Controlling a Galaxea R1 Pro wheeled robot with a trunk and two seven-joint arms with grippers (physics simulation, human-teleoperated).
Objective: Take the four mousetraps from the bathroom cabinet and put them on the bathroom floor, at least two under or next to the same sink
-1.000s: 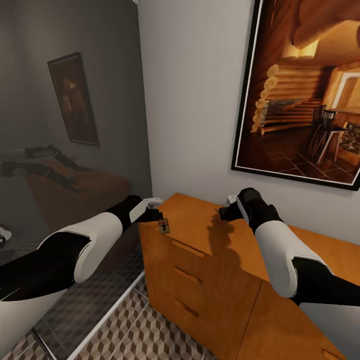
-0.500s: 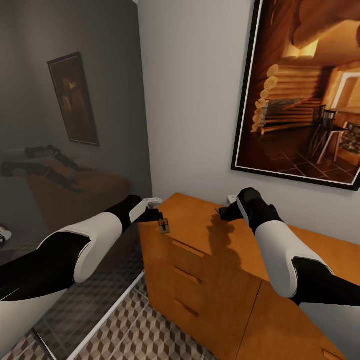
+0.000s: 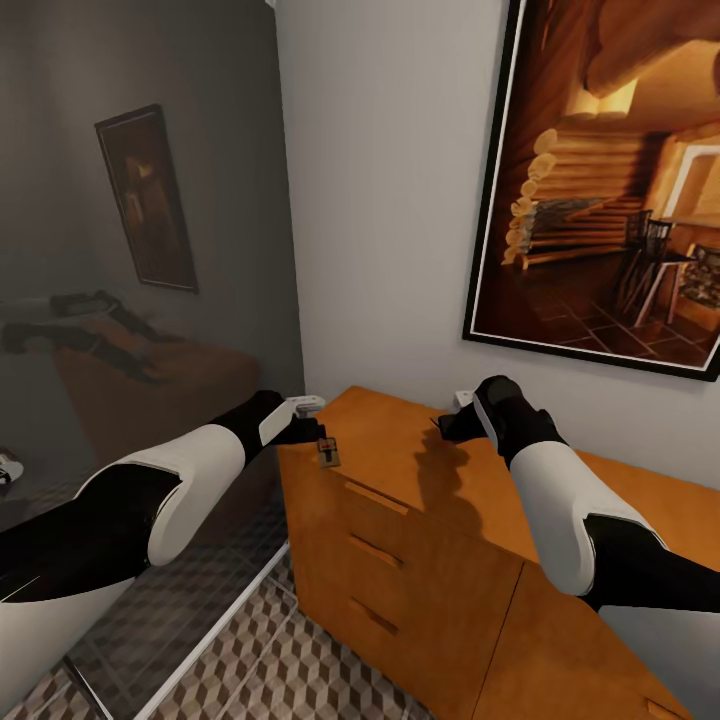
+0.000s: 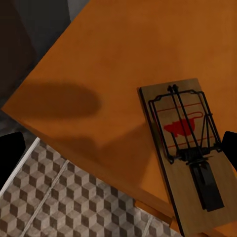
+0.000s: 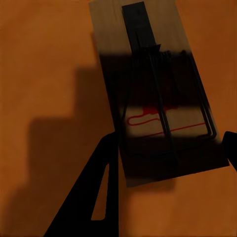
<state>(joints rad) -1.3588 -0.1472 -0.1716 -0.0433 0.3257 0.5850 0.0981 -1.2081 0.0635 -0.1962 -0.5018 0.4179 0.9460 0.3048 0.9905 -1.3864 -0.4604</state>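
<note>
The orange-brown cabinet stands against the white wall. One mousetrap lies on its top by the front left corner. In the left wrist view this mousetrap lies flat next to one finger of my left gripper, which is open wide above the cabinet top. My left gripper hovers at that corner. My right gripper is further back over the top. Its fingers press both long sides of a second mousetrap, so the right gripper is shut on it. The cube-pattern floor lies below.
A large framed log-cabin picture hangs on the wall above the cabinet. A dark reflective panel with a white bottom rail closes off the left side. Drawer handles stick out of the cabinet front.
</note>
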